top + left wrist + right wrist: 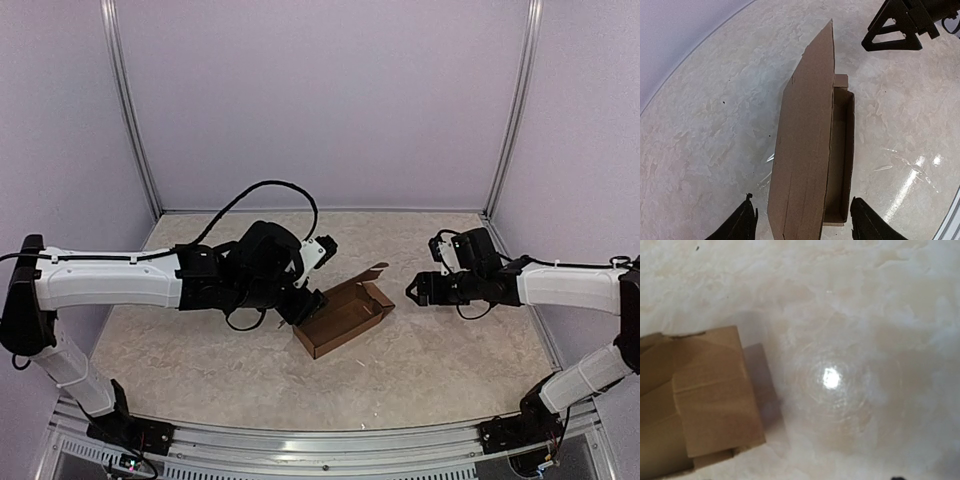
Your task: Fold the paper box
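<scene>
The paper box [345, 315] is plain brown cardboard lying mid-table as a shallow open tray, with its lid panel [802, 150] standing up along one long side. My left gripper [300, 305] is open at the box's left end. In the left wrist view its fingertips [749, 200] straddle that end of the box [840, 150], with a gap on each side. My right gripper [415, 290] hovers open and empty just right of the box. The right wrist view shows only the box's end flap [715, 395] at lower left; its own fingers are out of frame.
The marbled tabletop [450, 370] is enclosed by pale walls and metal frame posts [505, 120]. A rail [330, 440] runs along the near edge by the arm bases. The right gripper [892, 30] also appears at the top right of the left wrist view.
</scene>
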Motion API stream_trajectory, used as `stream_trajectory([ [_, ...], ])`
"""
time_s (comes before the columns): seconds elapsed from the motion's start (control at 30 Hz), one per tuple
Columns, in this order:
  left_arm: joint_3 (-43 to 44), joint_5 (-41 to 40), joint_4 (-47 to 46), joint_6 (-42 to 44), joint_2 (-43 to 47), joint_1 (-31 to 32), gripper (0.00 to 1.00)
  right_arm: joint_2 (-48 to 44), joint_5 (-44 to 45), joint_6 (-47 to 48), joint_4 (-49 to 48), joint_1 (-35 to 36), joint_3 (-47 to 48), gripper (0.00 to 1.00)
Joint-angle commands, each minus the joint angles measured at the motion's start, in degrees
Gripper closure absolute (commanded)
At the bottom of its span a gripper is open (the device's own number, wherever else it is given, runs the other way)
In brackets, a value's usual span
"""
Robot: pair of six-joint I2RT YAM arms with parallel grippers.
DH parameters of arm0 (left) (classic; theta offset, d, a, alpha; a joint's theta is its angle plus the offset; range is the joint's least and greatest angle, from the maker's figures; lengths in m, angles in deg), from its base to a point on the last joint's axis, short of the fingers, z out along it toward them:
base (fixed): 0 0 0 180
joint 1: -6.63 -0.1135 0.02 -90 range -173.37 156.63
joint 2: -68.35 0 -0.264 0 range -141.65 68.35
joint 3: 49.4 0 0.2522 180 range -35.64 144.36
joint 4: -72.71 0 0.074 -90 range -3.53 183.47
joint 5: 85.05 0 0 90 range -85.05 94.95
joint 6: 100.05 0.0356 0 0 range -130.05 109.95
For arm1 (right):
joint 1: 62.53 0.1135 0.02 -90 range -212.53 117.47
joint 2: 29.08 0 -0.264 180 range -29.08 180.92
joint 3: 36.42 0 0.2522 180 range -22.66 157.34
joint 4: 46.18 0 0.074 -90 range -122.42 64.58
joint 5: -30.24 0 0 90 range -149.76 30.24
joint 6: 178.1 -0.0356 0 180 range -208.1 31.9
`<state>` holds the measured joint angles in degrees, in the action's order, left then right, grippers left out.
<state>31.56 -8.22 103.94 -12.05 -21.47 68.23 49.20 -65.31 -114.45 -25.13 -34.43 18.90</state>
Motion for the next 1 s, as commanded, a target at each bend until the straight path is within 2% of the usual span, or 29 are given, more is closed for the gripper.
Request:
stream_trajectory([
  [0.0, 3.1, -2.3, 4.2, 1.8, -2.6, 0.6, 0.41, 1.3, -0.7, -0.9, -2.2, -0.7, -1.1, 0.25],
  [0.23, 5.3, -5.4, 6.1, 3.2, -5.3, 1.1, 0.59, 2.2, -1.0, -0.8, -3.4, -0.8, -1.7, 0.26],
  [0.4, 6.7, -5.5, 7.1, 4.1, -6.1, 1.2, 0.77, 3.8, -2.2, -1.0, -4.9, -0.8, -1.5, 0.26],
  [0.6, 7.6, -5.5, 8.3, 5.2, -5.9, 1.4, 0.91, 6.0, -4.1, -1.1, -7.1, -0.8, -0.7, 0.26],
  [0.77, 8.2, -5.6, 9.8, 6.1, -5.3, 1.6, 1.0, 8.9, -8.8, -2.3, -12.1, -1.8, -0.5, 0.26],
  [0.97, 6.9, -4.6, 9.8, 6.7, -3.0, 1.5, 1.0, 13.7, -17.1, -5.9, -20.8, -3.6, -0.8, 0.27],
])
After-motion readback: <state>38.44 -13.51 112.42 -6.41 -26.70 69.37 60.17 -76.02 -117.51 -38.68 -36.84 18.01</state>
